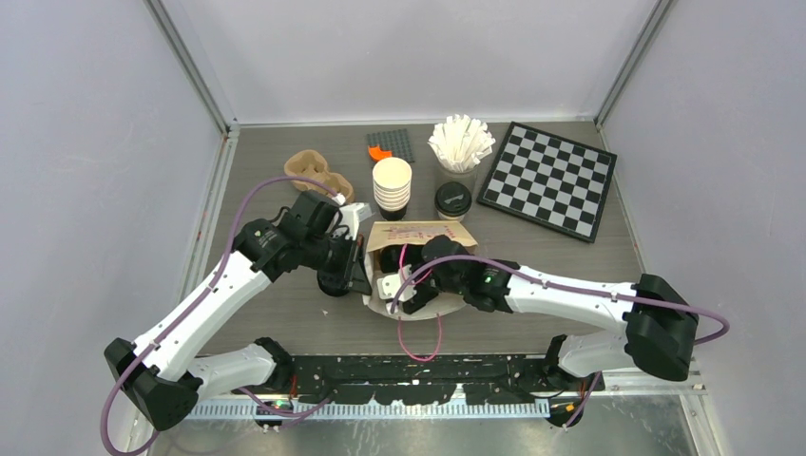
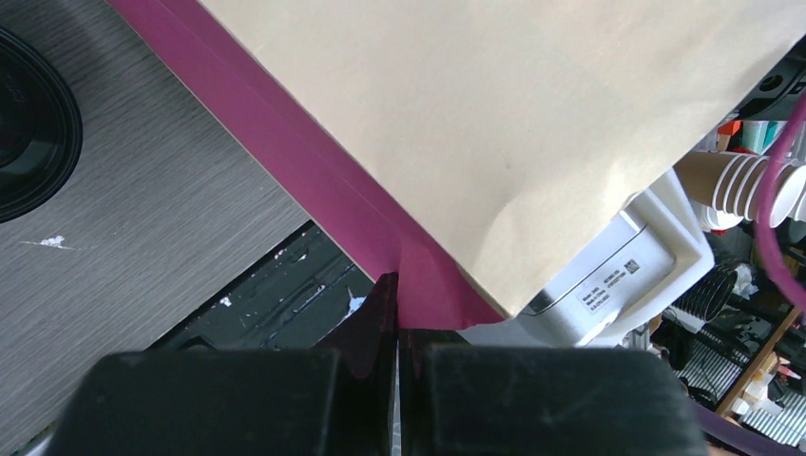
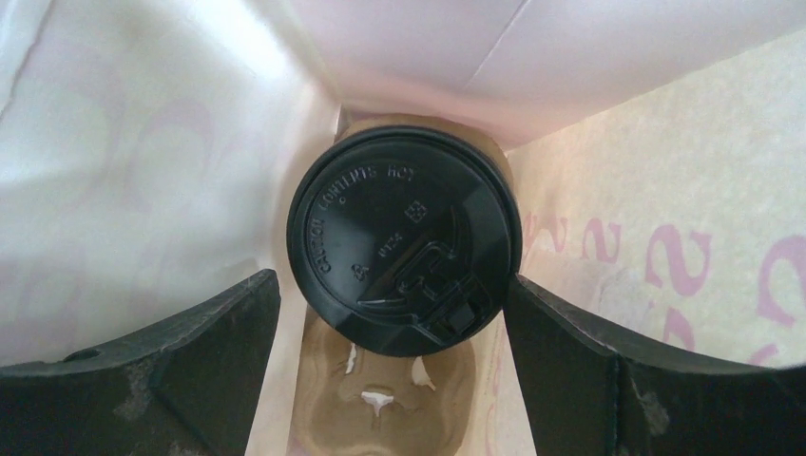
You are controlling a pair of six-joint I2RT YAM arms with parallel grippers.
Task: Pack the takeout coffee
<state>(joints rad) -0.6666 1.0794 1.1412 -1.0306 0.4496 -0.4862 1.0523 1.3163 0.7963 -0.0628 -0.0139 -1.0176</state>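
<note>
One takeout coffee (image 3: pixel 404 242), a cup under a black lid, stands in a brown pulp carrier (image 3: pixel 390 399) inside the paper bag (image 1: pixel 418 233). My right gripper (image 3: pixel 392 283) is reached into the bag and open, with a finger on each side of the lid; a gap shows on the left, and the right finger is close to the rim. My left gripper (image 2: pixel 397 323) is shut on the bag's purple edge (image 2: pixel 418 275) and holds the mouth of the bag. A second takeout coffee (image 1: pixel 452 199) stands on the table behind the bag.
A stack of lidless cups (image 1: pixel 392 185) stands behind the bag, with a cup of white straws (image 1: pixel 461 142) and a chessboard (image 1: pixel 548 179) to the right. Another brown carrier (image 1: pixel 318 171) lies back left. A loose black lid (image 2: pixel 28 142) lies near the left gripper.
</note>
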